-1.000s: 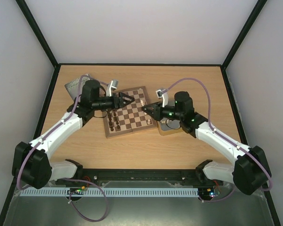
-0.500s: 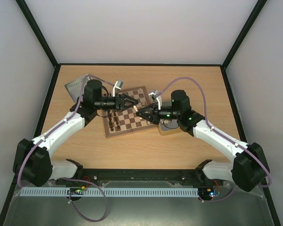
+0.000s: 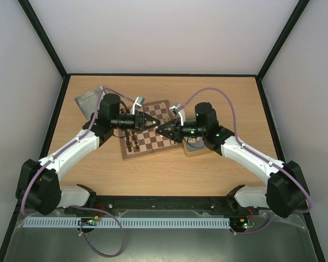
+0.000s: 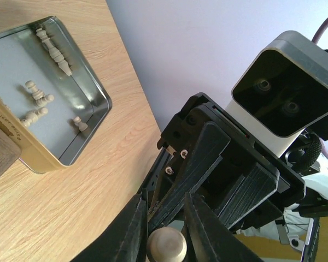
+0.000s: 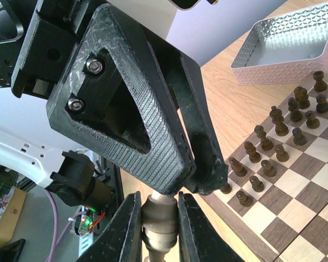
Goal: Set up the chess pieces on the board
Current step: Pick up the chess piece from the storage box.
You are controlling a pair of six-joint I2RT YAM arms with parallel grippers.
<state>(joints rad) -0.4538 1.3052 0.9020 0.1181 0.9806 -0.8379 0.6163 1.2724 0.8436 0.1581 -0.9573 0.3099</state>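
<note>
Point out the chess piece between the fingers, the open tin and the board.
chess piece [image 4: 167, 246]: left wrist view, rounded end.
open tin [image 4: 13, 63]: left wrist view, bare floor.
board [image 5: 295, 207]: right wrist view, bare square.

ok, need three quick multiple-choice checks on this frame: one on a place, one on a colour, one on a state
1. Where do the left pincer and the right pincer meet?
A) above the board
B) above the silver tin
C) at the near table edge

2. What colour are the two rows of pieces standing on the board in the right wrist view?
A) red
B) dark brown
C) cream

3. What is the right pincer doing?
A) wide open, empty
B) shut on a cream piece
C) resting flat on the table

Answers:
1 A: the top view shows both tips over the checks.
2 B: the right wrist view shows them all dark brown.
3 B: its fingers press on both sides of the piece.
</note>
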